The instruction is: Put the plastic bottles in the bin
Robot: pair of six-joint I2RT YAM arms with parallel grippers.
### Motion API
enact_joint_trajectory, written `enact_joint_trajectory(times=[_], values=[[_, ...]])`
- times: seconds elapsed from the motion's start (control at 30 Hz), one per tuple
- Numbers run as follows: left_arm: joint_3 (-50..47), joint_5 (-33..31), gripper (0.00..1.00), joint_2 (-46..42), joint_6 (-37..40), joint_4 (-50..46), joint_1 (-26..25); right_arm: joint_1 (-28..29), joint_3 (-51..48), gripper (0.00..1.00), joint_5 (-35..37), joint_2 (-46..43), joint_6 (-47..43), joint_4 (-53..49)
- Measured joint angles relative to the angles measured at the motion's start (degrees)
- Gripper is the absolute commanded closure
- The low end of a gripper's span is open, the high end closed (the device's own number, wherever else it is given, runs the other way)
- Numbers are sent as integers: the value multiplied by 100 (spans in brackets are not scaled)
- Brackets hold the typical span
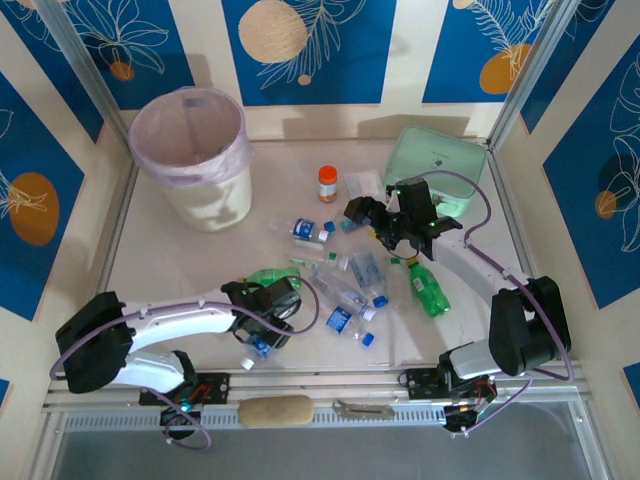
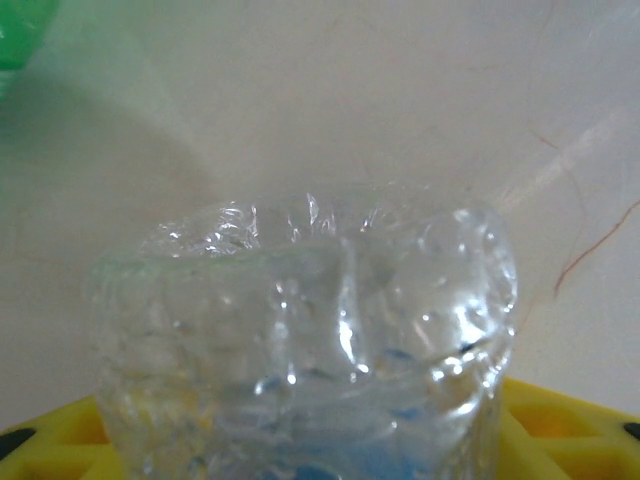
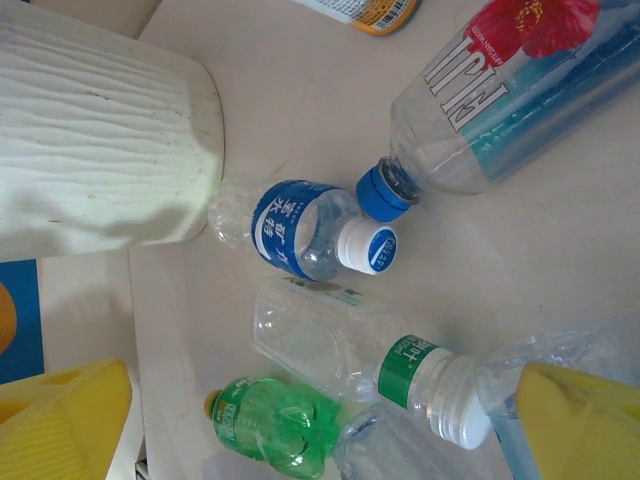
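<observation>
**Containers**
- The bin (image 1: 190, 150) stands upright at the far left corner of the bench (image 1: 160, 262). It is lined with a pink bag. What it holds cannot be made out.
- A mint green container (image 1: 437, 165) lies at the far right corner. Its contents cannot be seen.
- An orange-capped jar (image 1: 327, 183) stands upright near the far edge, between the two containers.

**Task items**
- The plastic bottles (image 1: 345, 290) lie loose at the bench centre, the nearest one close beside the bin.
- One green bottle (image 1: 430, 290) lies toward the right edge.

**Tools**
- The left tool (image 1: 268, 325) sits close to the near edge, at the left of the bottle group. Its yellow fingers (image 2: 570, 425) pinch a crumpled clear bottle (image 2: 310, 330).
- The right tool (image 1: 395, 232) is at the far side of the group, near the mint green container, with its fingers (image 3: 60, 425) spread wide. To its left lie a blue-labelled bottle (image 3: 300, 230) and a green-labelled bottle (image 3: 400, 370).
</observation>
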Motion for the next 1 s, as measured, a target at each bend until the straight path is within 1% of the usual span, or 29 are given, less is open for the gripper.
enact_joint_trajectory(times=[0.3, 0.47, 0.63, 0.77, 0.83, 1.0], values=[[905, -343, 42, -658, 164, -28, 31, 0, 0, 1, 2, 0, 35, 0], [1290, -516, 41, -815, 369, 260, 247, 0, 0, 1, 2, 0, 37, 0], [1471, -643, 41, -826, 636, 1056, 844, 0, 0, 1, 2, -2, 39, 0], [1773, -599, 42, -748, 957, 1784, 1373, 0, 0, 1, 0, -2, 37, -2], [2131, -549, 41, -592, 1198, 2107, 1657, 0, 0, 1, 0, -2, 37, -4], [3265, -260, 41, -20, 1722, 2553, 2295, 0, 0, 1, 0, -13, 37, -7]])
